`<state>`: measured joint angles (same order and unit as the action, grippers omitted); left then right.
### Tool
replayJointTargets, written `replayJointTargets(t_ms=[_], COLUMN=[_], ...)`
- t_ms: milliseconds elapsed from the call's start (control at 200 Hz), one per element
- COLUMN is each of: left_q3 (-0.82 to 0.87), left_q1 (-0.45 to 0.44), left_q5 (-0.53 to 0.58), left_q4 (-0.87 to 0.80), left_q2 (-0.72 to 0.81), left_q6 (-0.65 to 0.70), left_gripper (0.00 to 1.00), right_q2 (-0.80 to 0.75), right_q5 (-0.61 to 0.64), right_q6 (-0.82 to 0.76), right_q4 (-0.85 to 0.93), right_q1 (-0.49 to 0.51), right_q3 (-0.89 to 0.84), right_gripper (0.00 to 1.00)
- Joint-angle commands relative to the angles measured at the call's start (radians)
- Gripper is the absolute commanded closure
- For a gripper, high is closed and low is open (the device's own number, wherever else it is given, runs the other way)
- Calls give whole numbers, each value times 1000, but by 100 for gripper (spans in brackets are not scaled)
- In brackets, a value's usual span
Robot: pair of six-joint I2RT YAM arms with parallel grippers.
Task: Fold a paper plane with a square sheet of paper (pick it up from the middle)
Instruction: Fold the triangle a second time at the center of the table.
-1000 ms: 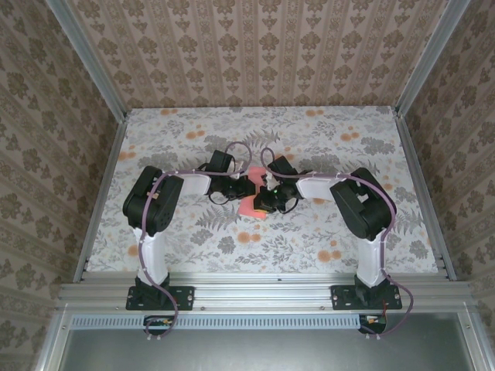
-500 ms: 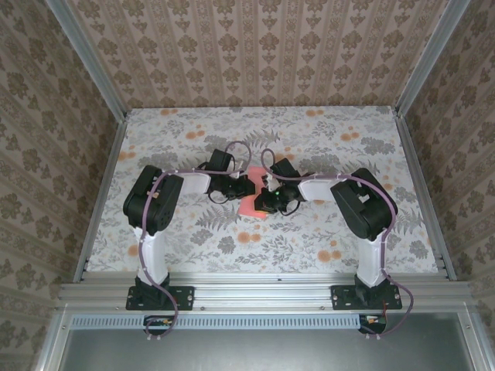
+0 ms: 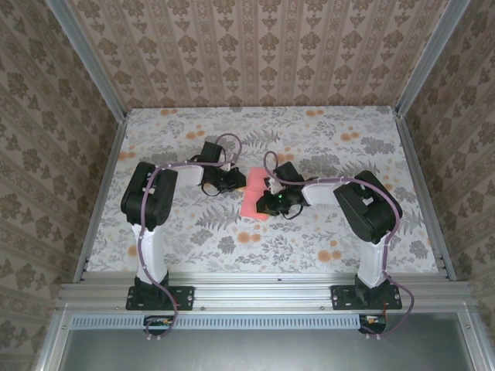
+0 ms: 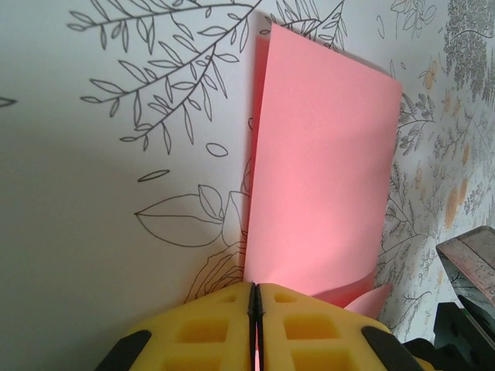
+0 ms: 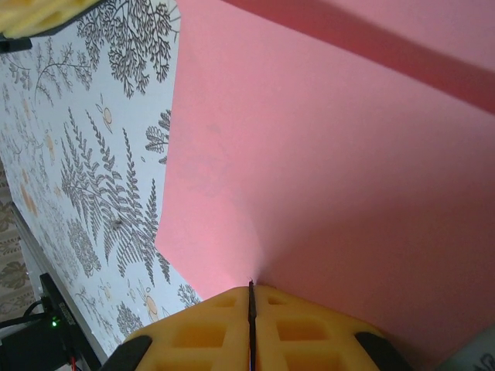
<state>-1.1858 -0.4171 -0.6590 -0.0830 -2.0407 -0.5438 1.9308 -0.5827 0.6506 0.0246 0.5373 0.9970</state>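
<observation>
The square sheet of paper (image 3: 254, 202) is coral-pink and lies folded between both grippers on the middle of the table. My left gripper (image 3: 241, 184) is shut beside its left edge. In the left wrist view the paper (image 4: 325, 170) lies beyond the closed yellow fingers (image 4: 209, 325), with a curl at the lower right. My right gripper (image 3: 267, 203) is shut on the paper's near right part. In the right wrist view the sheet (image 5: 325, 154) fans out from the pinch at the gripper (image 5: 251, 287), creased towards it. A paper plane is out of view.
The table (image 3: 340, 131) wears a grey leaf cloth with small orange flower prints (image 3: 330, 253). Patterned walls and aluminium rails (image 3: 100, 193) close it on three sides. Both arm bases (image 3: 158, 294) stand at the near edge.
The left gripper has drawn back to the left and slightly away, and more of the pink paper shows between the two grippers. The right gripper has shifted a little.
</observation>
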Motion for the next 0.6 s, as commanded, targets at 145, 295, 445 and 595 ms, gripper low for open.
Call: replayJointTargets(t_ms=[145,295,445,595], left_q3=[-34,-24,-14,19], left_q1=[15,13,-4,-23], left_q5=[33,27,41,67], left_q4=[-38,-47,-90,-114], left_q2=[-10,47,116,197], left_q6=[44,41,52,55], left_gripper=[88,87,80,74], right_q2=[13,-32,-88,-144], right_q5=[39,-10,-43,-30], right_q6=[7,24,20,-1], right_q4=[134,126,157,202], right_q1=[-3,-3,-17,-55], right_q3=[-45,-10,33,36], right_gripper=[88,83,76,70])
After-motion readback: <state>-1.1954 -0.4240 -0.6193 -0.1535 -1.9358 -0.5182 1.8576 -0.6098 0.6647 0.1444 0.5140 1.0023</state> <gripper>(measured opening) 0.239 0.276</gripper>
